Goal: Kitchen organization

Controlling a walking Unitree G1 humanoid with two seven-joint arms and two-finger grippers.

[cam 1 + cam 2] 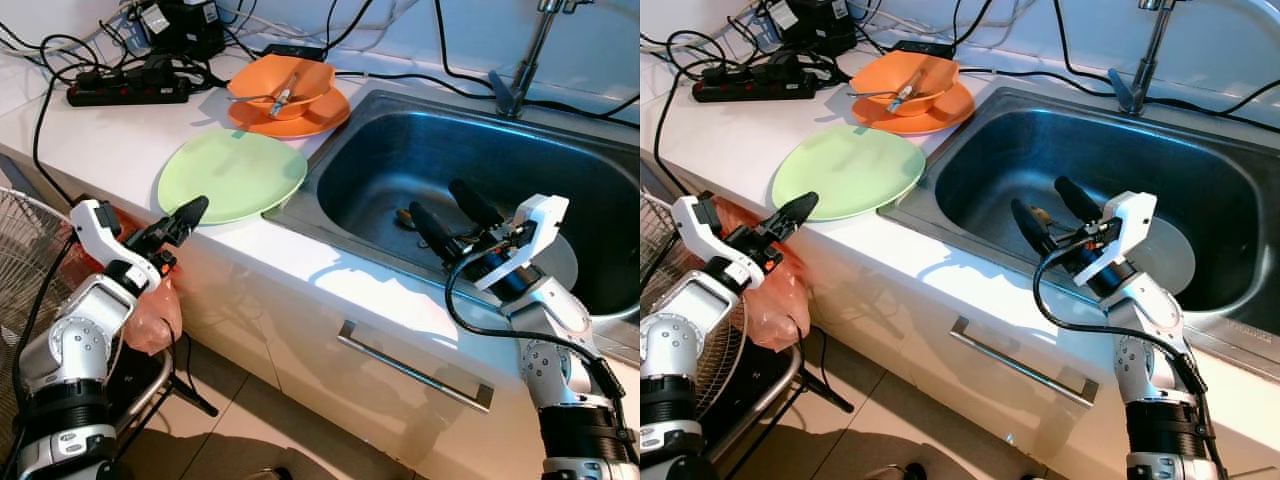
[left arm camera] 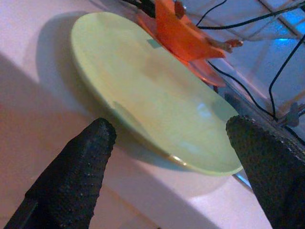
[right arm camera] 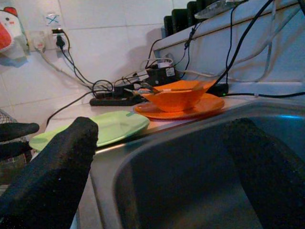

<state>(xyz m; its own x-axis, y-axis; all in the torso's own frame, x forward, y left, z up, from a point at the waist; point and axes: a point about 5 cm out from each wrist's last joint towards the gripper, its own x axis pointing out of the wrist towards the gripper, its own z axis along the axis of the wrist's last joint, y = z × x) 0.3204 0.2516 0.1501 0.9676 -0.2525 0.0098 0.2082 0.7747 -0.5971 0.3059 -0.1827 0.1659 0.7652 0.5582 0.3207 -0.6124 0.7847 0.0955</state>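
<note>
- A round pale green plate (image 1: 232,175) lies flat on the white countertop (image 1: 120,140), its edge just over the rim of the stainless steel sink (image 1: 400,150).
- At its 1 o'clock, an orange bowl (image 1: 283,88) holding a utensil (image 1: 280,97) sits on an orange plate (image 1: 300,118).
- The left gripper (image 1: 183,219), fingers spread, hovers at the green plate's 7 o'clock edge.
- The right gripper (image 1: 447,211), released, hangs over the sink basin, above a small object (image 1: 405,216) on the bottom.
- A black power strip (image 1: 128,90) lies at the countertop's 11 o'clock.
</note>
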